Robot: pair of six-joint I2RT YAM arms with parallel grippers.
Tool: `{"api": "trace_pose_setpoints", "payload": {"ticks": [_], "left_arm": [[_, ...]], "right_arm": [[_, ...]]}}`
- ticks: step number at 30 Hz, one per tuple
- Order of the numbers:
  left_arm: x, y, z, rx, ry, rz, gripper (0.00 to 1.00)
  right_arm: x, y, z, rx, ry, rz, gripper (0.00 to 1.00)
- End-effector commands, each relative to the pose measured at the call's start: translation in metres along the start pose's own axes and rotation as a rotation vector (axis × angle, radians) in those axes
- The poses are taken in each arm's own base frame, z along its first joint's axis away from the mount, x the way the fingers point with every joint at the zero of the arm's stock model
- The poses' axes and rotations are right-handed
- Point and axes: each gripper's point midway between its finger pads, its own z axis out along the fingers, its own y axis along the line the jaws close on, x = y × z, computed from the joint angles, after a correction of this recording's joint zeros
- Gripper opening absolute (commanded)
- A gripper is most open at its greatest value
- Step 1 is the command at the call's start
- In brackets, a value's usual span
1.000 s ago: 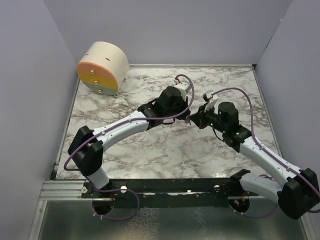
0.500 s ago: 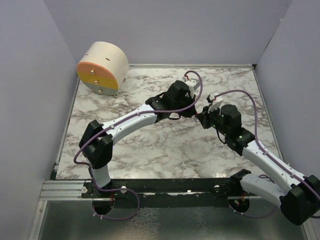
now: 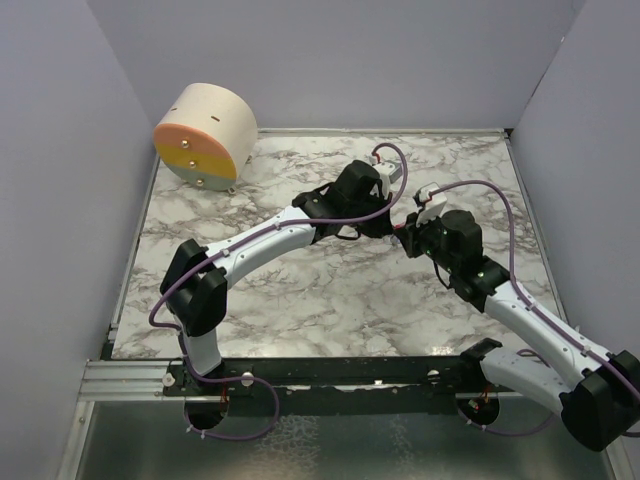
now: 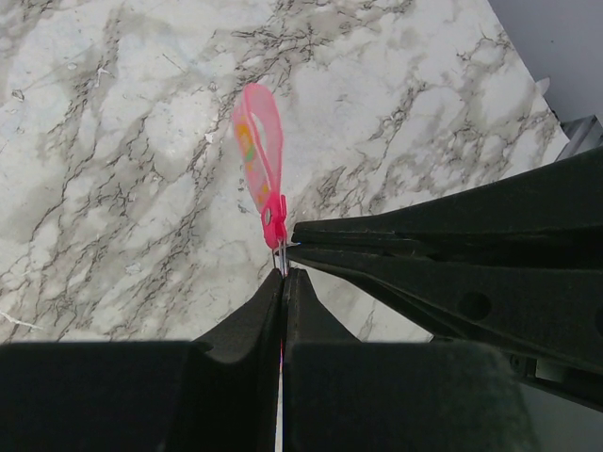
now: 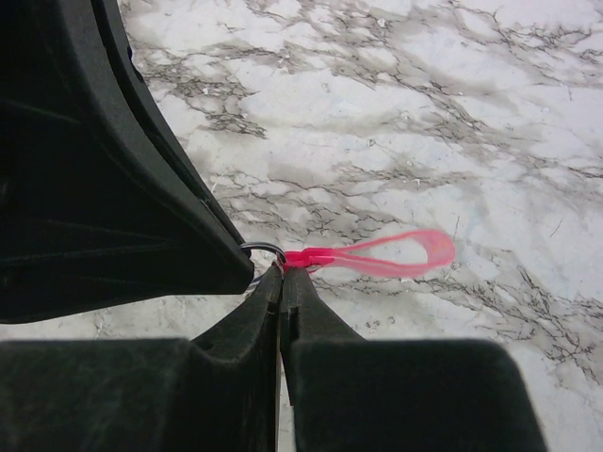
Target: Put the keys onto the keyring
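In the top view, the left gripper and right gripper are seen tip to tip over the right-centre of the marble bench. How their fingers stand cannot be told from here. A beige drum with an orange face is set at the back-left corner, well apart.

In the left wrist view, the left gripper's fingers are pressed together, clamped on the thin metal of the ring. The keyring's pink strap juts beyond the fingertips over the bench. The right gripper's fingers are seen coming in from the right, their tips at the same metal.

In the right wrist view, the right gripper's fingers are pinched together on the strap's narrow end. The ring is seen just left of it, against the left gripper's tip. The strap, blurred, is stretched out to the right.
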Motion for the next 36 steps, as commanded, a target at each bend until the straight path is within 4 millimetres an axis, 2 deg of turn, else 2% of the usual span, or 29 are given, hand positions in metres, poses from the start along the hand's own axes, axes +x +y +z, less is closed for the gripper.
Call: {"api": "trace_pose_setpoints", "payload": {"ticks": [1,18,36], "left_arm": [[0.022,-0.014,-0.006,0.070,0.107,0.001,0.00],[0.028,-0.023,-0.004,0.126,0.149,-0.004,0.00],[0.015,-0.040,-0.015,0.283,0.163,-0.102,0.00]], "right_arm": [[-0.017,-0.018,-0.003,0.095,-0.063,-0.022,0.01],[-0.032,-0.020,-0.009,0.107,-0.110,-0.017,0.03],[-0.038,-0.018,-0.019,0.095,-0.179,-0.048,0.02]]}}
